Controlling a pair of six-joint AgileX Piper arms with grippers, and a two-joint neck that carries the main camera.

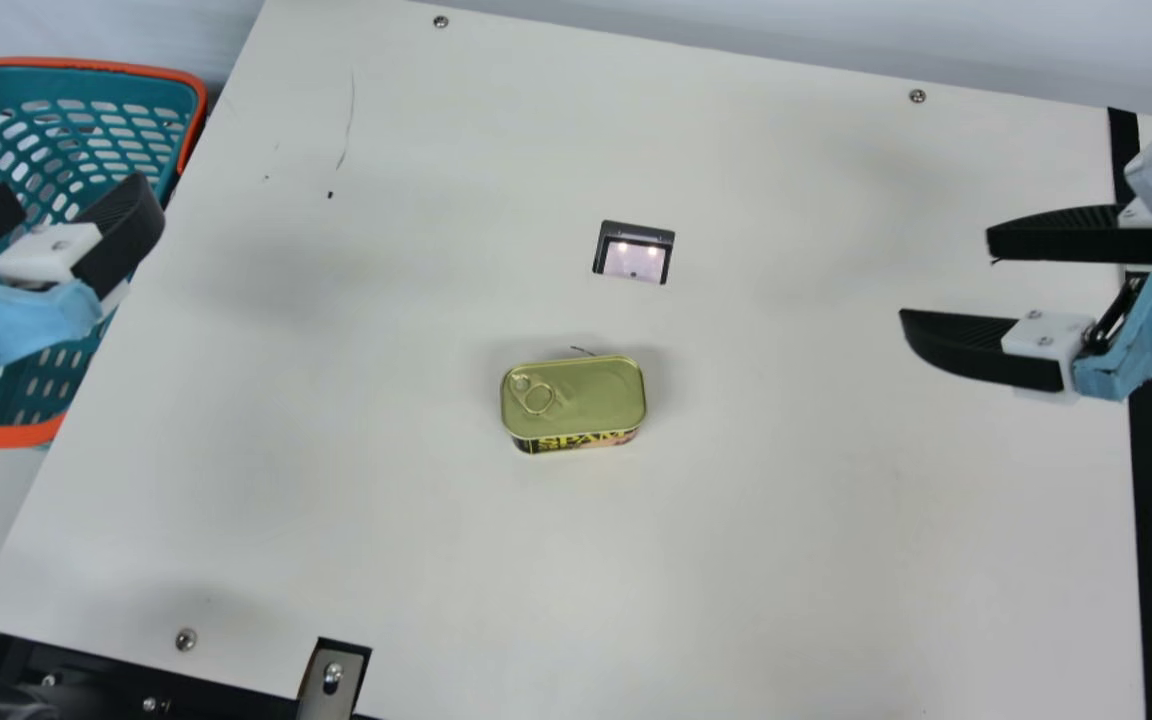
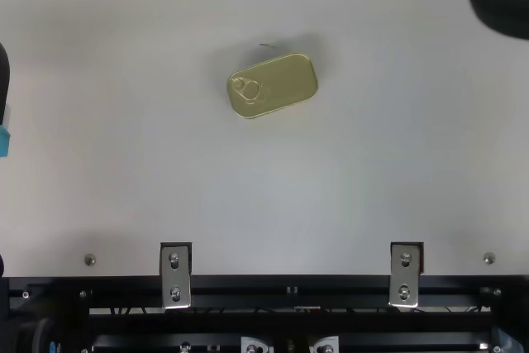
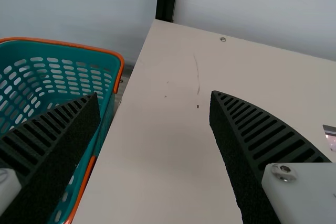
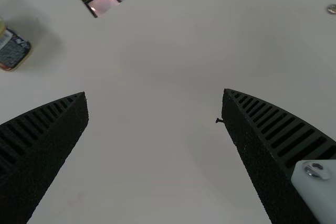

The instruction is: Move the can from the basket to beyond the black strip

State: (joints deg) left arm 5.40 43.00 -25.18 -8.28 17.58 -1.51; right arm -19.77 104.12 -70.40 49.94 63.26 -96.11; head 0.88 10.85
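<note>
Beyond the left edge of the worktop (image 1: pixel 786 520), smooth-looking plastic is shown by the basket (image 1: pixel 86 65). The can (image 1: pixel 591 395) is topped with smooth, softly glossy metal. Matt, rough-faced fingers are borne by the left gripper (image 1: pixel 74 195) and right gripper (image 1: pixel 948 278); the worktop is finished matt.

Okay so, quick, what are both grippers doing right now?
Left gripper: open, holding nothing, over by the basket.
Right gripper: open, also holding nothing, above the table.
</note>
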